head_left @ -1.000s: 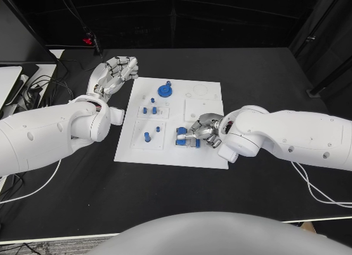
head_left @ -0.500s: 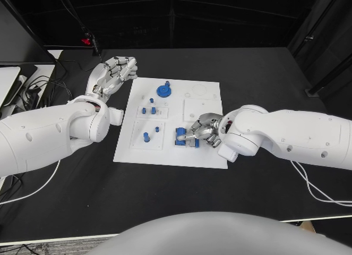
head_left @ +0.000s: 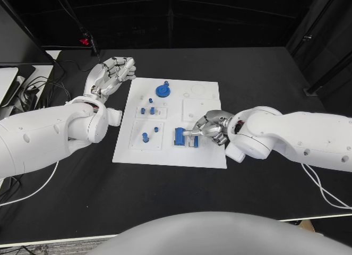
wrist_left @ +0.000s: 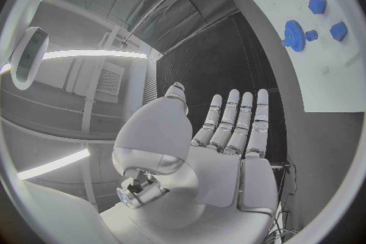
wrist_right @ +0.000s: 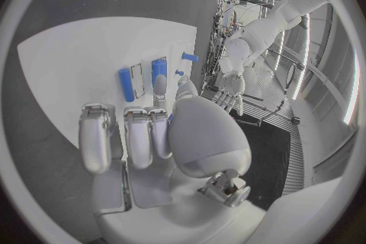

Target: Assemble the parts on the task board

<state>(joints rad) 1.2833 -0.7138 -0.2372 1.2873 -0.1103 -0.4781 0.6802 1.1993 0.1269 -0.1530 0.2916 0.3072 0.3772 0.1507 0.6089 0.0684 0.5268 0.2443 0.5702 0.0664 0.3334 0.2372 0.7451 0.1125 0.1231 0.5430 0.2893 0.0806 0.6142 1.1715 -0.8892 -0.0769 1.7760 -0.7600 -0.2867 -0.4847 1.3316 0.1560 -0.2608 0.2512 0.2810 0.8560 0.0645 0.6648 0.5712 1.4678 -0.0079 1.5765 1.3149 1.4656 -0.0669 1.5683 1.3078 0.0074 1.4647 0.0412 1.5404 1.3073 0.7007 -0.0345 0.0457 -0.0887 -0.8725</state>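
The white task board (head_left: 170, 151) lies mid-table. On it stand a blue gear (head_left: 165, 90) at the far side, several small blue pegs (head_left: 148, 110), and a longer blue part (head_left: 179, 136) near the front. My right hand (head_left: 207, 129) hovers at that part's right side with its fingers curled; one fingertip (wrist_right: 161, 97) touches the blue part (wrist_right: 158, 70), and a second blue bar (wrist_right: 125, 84) lies beside it. My left hand (head_left: 113, 71) is raised off the board's far left corner, fingers partly curled, holding nothing. The left hand (wrist_left: 229, 128) has the gear (wrist_left: 293, 33) to its right.
The board (wrist_left: 335, 73) sits on the black table (head_left: 260, 74). Cables and a pale device (head_left: 7, 87) lie at the table's left edge. My right forearm (head_left: 298, 138) covers the table to the right of the board.
My right hand has drawn back to the right off the long blue part, which now lies uncovered on the board. The left hand has barely moved.
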